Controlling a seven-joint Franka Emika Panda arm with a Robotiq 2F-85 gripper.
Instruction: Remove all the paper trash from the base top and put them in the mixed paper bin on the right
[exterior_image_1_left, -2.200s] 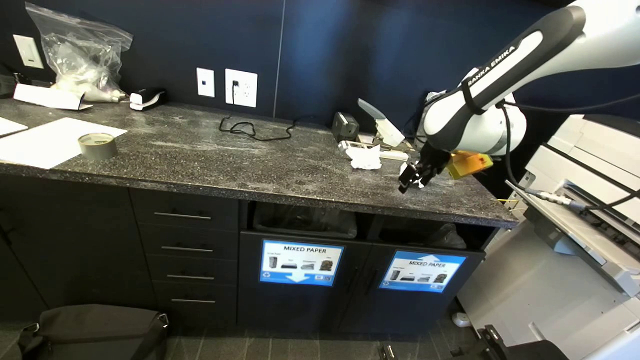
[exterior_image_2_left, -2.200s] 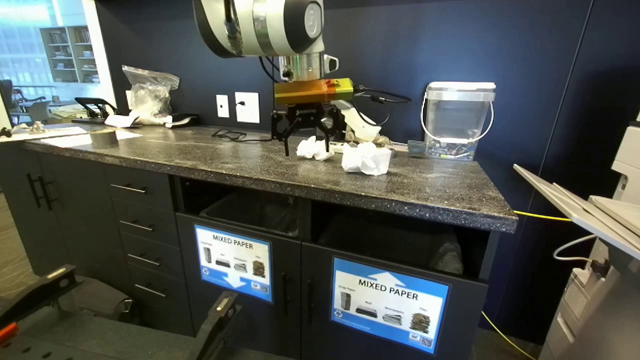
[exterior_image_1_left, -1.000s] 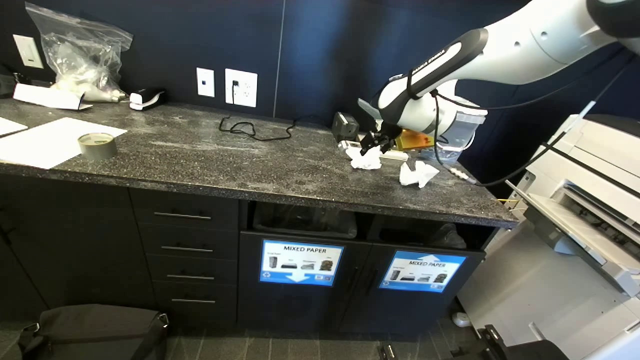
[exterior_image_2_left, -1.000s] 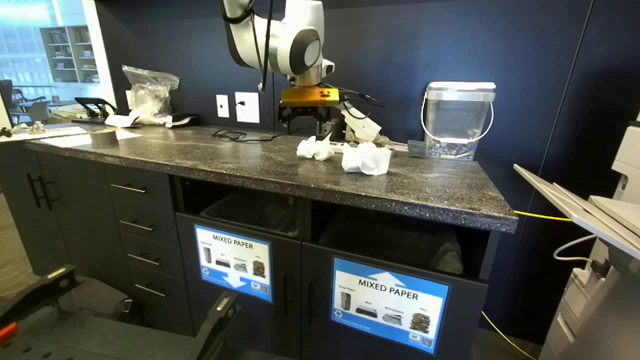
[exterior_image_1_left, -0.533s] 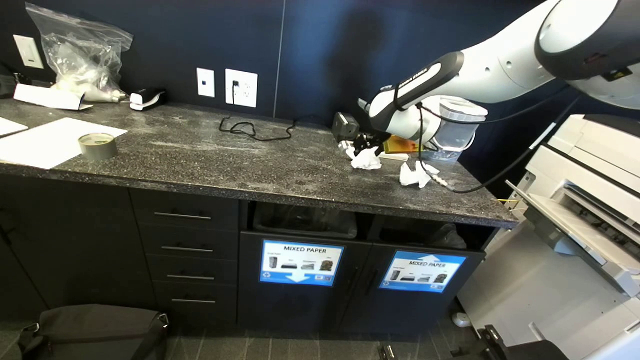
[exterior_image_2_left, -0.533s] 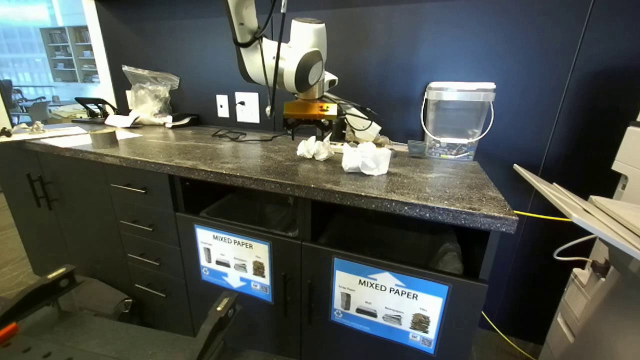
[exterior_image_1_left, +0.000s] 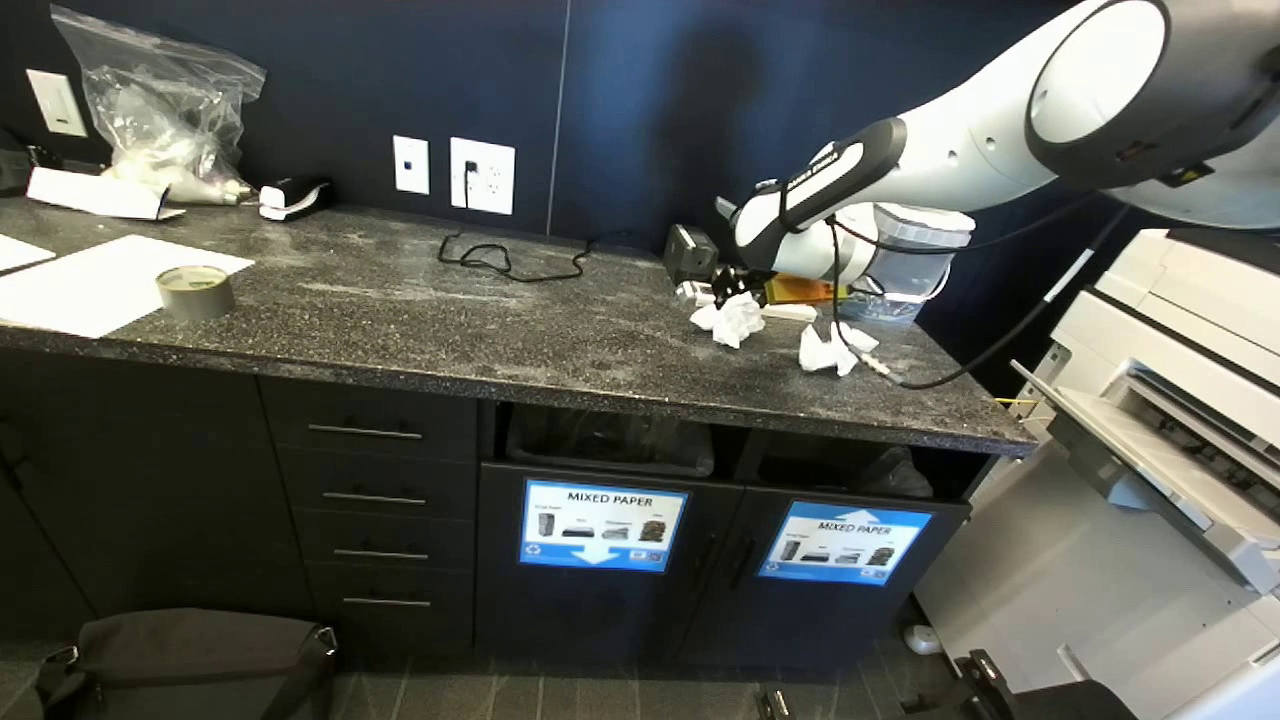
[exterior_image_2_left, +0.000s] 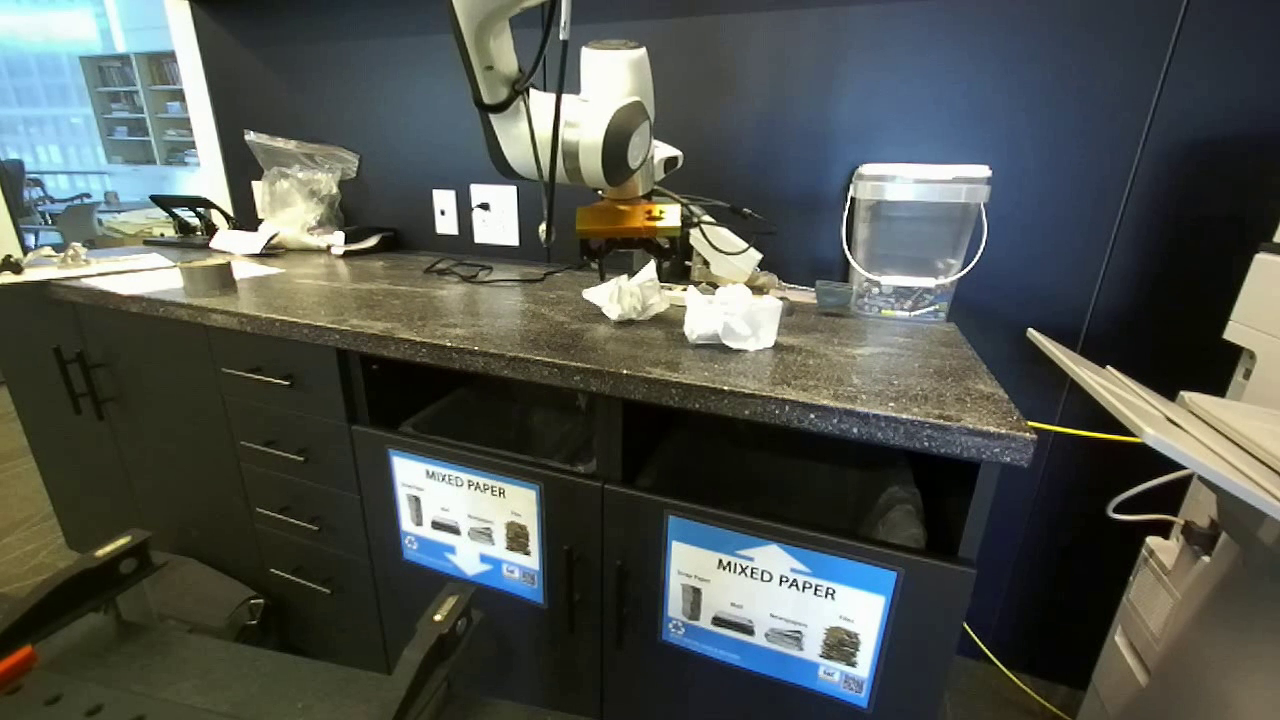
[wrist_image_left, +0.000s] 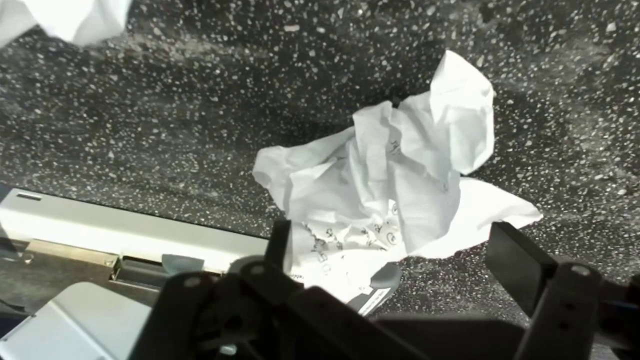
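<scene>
Straddling the rear part of a crumpled scrap in the wrist view, gripper is spread wide; nothing gripped. Contact at the fingertips can't be told. Scrap is rested on the countertop, its rear edge overlapping a grey-white object, type unclear. Second paper wad lies near in both exterior views, toward the counter's end.

Handling guess: very light, soft, springy; crushing is harmless, but thin flaps could be torn. Hold should be taken on the thick folded middle. From the current line-up mostly the printed rear part would be pinched, so a shift toward the counter's front edge is advised before closing.

Obstacles: white bar sits just beside one finger, could be bumped or caught. Dark box and clear lidded bucket are also to be avoided. Mixed paper bin on the right has its slot set under the countertop edge, so side-on entry will probably be needed. Twin bin also reads MIXED PAPER; mix-up possible.
</scene>
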